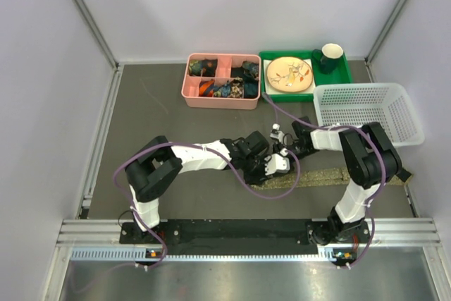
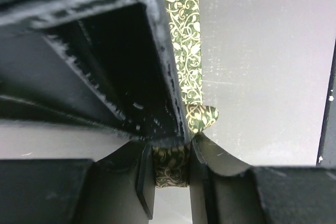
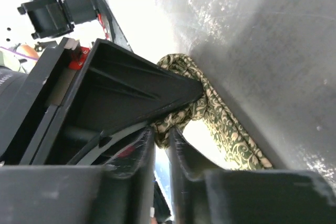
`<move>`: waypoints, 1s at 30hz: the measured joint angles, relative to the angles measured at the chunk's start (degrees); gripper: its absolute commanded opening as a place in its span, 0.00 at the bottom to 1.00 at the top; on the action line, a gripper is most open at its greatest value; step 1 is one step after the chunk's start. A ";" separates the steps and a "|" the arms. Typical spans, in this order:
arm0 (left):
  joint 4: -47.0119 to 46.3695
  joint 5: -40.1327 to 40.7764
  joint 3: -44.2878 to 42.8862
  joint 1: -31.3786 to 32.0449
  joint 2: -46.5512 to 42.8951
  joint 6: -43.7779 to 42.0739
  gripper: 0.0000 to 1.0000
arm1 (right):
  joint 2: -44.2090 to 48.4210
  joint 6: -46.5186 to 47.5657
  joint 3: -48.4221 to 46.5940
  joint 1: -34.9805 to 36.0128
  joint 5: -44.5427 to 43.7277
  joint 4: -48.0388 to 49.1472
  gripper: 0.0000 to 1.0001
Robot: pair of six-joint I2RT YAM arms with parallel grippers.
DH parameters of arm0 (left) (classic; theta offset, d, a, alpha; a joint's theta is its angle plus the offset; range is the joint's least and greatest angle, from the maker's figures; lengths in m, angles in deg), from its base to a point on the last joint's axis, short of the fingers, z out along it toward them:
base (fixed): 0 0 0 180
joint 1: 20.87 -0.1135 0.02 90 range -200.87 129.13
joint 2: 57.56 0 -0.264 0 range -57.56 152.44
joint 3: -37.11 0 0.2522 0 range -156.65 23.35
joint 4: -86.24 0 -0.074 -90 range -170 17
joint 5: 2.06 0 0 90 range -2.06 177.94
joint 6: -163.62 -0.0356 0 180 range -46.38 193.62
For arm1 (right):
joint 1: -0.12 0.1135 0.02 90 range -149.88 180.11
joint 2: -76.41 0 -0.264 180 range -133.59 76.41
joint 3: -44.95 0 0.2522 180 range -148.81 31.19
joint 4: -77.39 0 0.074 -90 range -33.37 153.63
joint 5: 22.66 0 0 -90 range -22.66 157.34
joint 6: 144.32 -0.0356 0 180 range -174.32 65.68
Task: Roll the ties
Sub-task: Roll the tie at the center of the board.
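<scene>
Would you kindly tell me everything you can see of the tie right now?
The tie is a long, narrow fabric strip, olive green with a cream vine pattern. Most of it lies flat on the table, running from the middle toward the right near the front edge. One end is bunched: the left gripper is opening around it, and the right gripper looks closed on the crumpled part. No neat roll shows yet.

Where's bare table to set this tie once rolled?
Free: the table from the left wall to the pink box, and the strip in front of that box. Crowded: centre, where left gripper and right gripper are at the tie; right, by the basket.
</scene>
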 measured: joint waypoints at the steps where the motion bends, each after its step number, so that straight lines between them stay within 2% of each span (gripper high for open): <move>1: 0.00 0.00 0.00 0.00 0.00 -0.02 0.31 | -0.20 -0.02 0.00 0.22 -0.26 0.09 0.00; 4: 0.00 0.02 0.00 0.00 0.00 -0.02 0.33 | -0.39 0.50 -0.07 0.35 -0.83 -0.11 0.00; 6: 0.00 0.02 0.00 0.00 0.00 0.00 0.41 | -0.39 1.14 -0.22 0.37 -1.46 -0.55 0.00; 8: 0.00 -0.15 0.00 0.04 -0.02 0.04 0.53 | -0.39 1.77 -0.22 0.46 -2.84 -1.16 0.00; 12: -0.74 -1.09 1.44 -0.02 -1.22 0.20 0.66 | -0.39 3.04 -0.22 0.55 -6.99 -1.73 0.00; 20: -3.52 -0.37 8.85 -2.49 -6.86 -0.48 0.70 | -0.39 4.15 -0.22 0.57 -10.38 -1.68 0.00; 30: -7.69 -0.79 7.13 -1.86 -5.05 0.87 0.74 | -0.31 4.15 -0.22 0.57 -10.67 -1.57 0.00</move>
